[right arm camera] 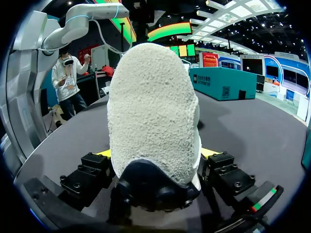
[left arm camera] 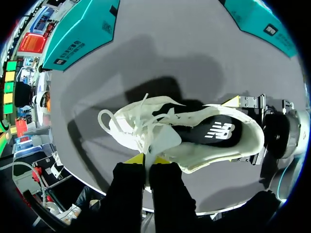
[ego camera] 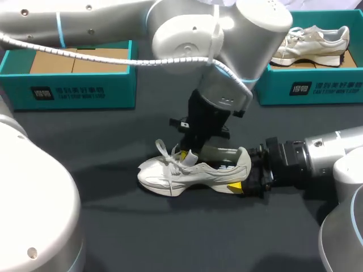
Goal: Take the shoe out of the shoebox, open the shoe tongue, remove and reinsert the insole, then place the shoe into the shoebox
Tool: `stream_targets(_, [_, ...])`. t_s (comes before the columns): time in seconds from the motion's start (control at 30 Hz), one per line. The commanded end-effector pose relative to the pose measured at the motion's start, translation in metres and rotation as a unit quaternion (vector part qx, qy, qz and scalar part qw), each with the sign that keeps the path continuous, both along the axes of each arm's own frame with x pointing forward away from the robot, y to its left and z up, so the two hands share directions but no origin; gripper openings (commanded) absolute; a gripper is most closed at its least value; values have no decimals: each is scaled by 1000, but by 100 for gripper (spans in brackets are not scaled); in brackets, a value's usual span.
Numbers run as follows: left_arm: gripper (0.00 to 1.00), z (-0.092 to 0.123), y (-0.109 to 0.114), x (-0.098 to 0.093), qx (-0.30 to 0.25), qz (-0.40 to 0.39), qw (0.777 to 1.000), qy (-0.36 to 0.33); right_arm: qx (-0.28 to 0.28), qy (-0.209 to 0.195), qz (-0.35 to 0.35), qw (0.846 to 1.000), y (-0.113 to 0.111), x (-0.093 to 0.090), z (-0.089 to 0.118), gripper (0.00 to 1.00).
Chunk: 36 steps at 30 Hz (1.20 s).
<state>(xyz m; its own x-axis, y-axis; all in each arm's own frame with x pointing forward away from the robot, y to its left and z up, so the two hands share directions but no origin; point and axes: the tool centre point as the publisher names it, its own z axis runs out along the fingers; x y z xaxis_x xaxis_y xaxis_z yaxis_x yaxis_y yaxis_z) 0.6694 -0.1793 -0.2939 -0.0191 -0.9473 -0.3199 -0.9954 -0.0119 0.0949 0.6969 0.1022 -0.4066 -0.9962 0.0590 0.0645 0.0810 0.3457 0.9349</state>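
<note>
A white sneaker [ego camera: 187, 173] lies on its sole on the dark table, toe toward my left. My left gripper [ego camera: 190, 153] comes down from above and is shut on the shoe tongue [left arm camera: 163, 138], its yellow tips [left arm camera: 136, 159] pinching the tongue's edge. The black insole [left arm camera: 214, 131] shows inside the shoe opening. My right gripper [ego camera: 249, 170] stands wide around the heel [right arm camera: 150, 111], one finger touching each side, so it holds the shoe. A teal shoebox [ego camera: 68, 85] lined with brown cardboard stands at the back left.
A second teal box [ego camera: 312, 85] at the back right holds another pale sneaker [ego camera: 312, 45]. Loose laces [left arm camera: 121, 116] trail from the shoe's front. Bare dark tabletop [ego camera: 170, 238] runs in front of the shoe.
</note>
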Motion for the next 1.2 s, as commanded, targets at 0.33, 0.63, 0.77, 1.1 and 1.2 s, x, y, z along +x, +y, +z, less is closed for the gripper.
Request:
stream_targets(0.33, [0,-1,66,2,-174,47,984,-2,-2,1,0,1000,1,-1,0,0])
stream_targets(0.63, [3,-17,74,4,-177,60,982,13,-2,1,0,1000,1,-1,0,0])
stream_targets(0.77, [16,-29,76,4,-173,68,982,31,-2,1,0,1000,1,-1,0,0])
stream_targets(1.1, [39,-40,81,1,-167,77,982,46,-2,1,0,1000,1,-1,0,0])
stream_targets(1.2, [41,-41,83,0,-160,77,983,47,-2,1,0,1000,1,-1,0,0])
